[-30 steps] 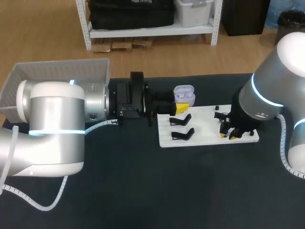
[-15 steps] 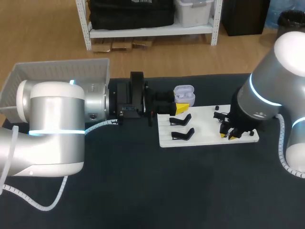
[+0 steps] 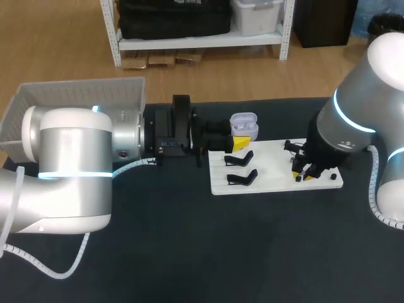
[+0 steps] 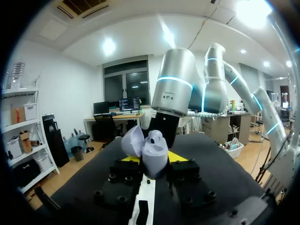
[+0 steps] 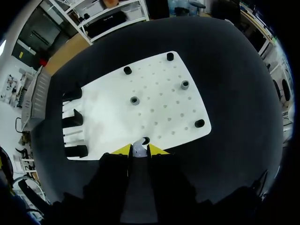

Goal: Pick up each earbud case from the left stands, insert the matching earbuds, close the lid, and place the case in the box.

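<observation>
My left gripper (image 3: 238, 144) is shut on a pale earbud case (image 3: 243, 125) with its lid open, held just off the white board's (image 3: 271, 165) far left corner. In the left wrist view the open case (image 4: 151, 151) sits upright between the yellow tips of the left gripper (image 4: 149, 159). My right gripper (image 3: 304, 174) hovers over the board's right part. In the right wrist view a small white earbud (image 5: 139, 148) is pinched between the tips of the right gripper (image 5: 139, 150), just above the board (image 5: 145, 105) near its front edge.
Black case stands (image 3: 240, 178) line the board's left side. Small black and grey pegs (image 5: 135, 100) dot the board's right half. A white basket (image 3: 76, 95) stands at the table's back left. Dark tabletop (image 3: 208, 246) lies in front of the board.
My right gripper closed a little on the earbud and lifted slightly off the board. The left arm with the case has not moved.
</observation>
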Tool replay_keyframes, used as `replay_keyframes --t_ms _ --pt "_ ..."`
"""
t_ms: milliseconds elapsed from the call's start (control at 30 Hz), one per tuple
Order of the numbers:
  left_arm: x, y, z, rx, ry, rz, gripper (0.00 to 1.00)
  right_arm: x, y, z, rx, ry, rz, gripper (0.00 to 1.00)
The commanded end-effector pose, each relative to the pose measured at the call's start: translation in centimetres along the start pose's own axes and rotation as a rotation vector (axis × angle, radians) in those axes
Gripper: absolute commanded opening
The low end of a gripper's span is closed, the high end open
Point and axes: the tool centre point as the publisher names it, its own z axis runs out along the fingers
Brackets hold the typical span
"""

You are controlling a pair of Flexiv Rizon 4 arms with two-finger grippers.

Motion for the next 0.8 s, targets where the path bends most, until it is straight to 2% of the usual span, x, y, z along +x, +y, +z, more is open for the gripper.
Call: replay_keyframes --t_ms 33,367,433,533,600,800 --pt "0.2 -0.2 0.1 -0.012 -0.009 0.005 0.00 0.2 -0.1 -1.8 0.002 0.013 -0.001 0.00" --pt "0.2 -0.2 0.1 -0.012 -0.009 0.005 0.00 2.2 0.8 -9.7 0.035 0.147 -0.094 0.00" --pt "0.2 -0.2 0.1 -0.012 -0.009 0.005 0.00 2.8 1.0 -11.6 0.009 0.154 -0.105 0.00" --pt "0.2 -0.2 0.1 -0.012 -0.009 0.005 0.00 3.8 1.4 -14.4 0.039 0.160 -0.138 0.00" --pt "0.2 -0.2 0.1 -0.012 -0.009 0.005 0.00 4.5 1.9 -16.3 0.027 0.168 -0.159 0.00" --pt "0.2 -0.2 0.1 -0.012 -0.009 0.005 0.00 6.5 4.0 -21.0 0.001 0.161 -0.266 0.00"
